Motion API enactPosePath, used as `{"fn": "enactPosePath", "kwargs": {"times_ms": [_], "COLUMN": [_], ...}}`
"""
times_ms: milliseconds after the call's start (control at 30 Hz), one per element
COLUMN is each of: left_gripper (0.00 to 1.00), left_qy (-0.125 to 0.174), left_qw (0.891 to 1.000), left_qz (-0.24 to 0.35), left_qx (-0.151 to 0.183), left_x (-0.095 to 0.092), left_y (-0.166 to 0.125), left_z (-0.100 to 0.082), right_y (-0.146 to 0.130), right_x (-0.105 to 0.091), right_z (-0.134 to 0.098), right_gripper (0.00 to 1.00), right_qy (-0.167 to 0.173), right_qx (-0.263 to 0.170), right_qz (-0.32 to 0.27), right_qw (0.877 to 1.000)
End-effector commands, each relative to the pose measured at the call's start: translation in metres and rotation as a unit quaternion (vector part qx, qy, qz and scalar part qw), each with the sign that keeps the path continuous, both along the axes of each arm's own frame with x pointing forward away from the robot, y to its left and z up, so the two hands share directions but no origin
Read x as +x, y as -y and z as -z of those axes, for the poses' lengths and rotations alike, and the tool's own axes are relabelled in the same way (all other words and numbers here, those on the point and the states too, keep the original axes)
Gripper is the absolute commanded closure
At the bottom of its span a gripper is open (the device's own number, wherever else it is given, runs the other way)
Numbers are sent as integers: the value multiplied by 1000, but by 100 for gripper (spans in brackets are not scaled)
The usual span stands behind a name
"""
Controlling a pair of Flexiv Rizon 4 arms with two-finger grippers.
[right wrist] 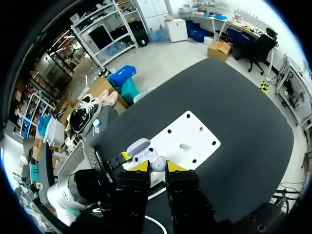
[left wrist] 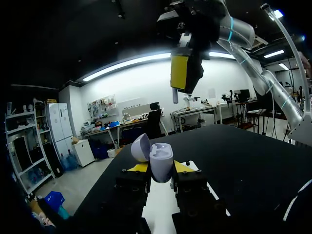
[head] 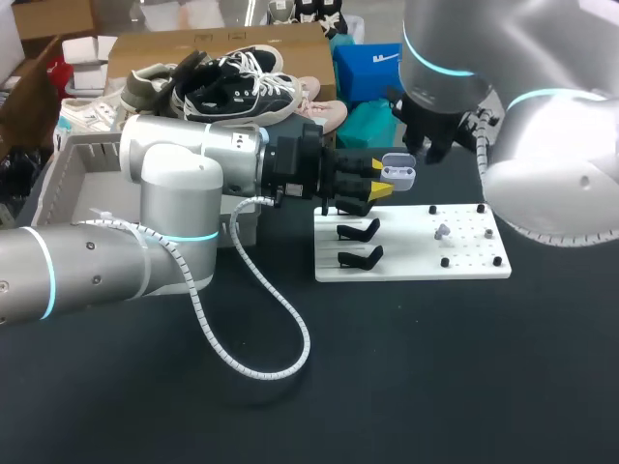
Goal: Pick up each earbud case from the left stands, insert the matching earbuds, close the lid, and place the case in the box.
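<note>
- We are holding the earbud case (head: pixel 398 172) in our left tool (head: pixel 382 179). Its two fingers are pinching the lower shell from both sides, with the lid standing open, up over the white board (head: pixel 416 269) on the bench (head: pixel 435 377).
- Our right tool (head: pixel 421 153) is hovering just above the case, its fingers drawn narrow on what looks like a small earbud (left wrist: pixel 174 95). The other earbud (head: pixel 443 232) is lying on the board.
- We are judging the case to be light, hard and slick. Its rounded plastic could be squeezed out of a tight pinch, so we are favouring the widest part of the lower shell, clear of the lid.
- We are treating the hinge as the weak spot, so the press should be gentle and straight down.
- The earbud is looking tiny and glossy, easy to drop or twist.
</note>
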State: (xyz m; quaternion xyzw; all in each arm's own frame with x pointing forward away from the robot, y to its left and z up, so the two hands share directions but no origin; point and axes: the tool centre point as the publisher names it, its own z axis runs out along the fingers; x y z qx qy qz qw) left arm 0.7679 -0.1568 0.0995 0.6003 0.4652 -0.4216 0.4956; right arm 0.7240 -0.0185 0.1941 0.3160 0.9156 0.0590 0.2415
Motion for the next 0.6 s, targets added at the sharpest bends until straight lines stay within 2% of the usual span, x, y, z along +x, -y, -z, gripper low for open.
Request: {"fn": "enactPosePath", "kwargs": {"times_ms": [33,600], "left_gripper": [100,100], "left_qy": [1,1], "left_qw": [1000,1000], "left_qz": [0,0], "left_qx": [-1,-1], "left_x": [0,0], "left_y": [0,0], "left_z": [1,1], "right_y": [-6,-14], "right_x": [10,18], "right_z": [6,22], "right_gripper": [100,100], "right_qy": [-3,-17], "right_qx": [2,9], "right_qz": [-1,12], "right_qw": [1000,1000]}}
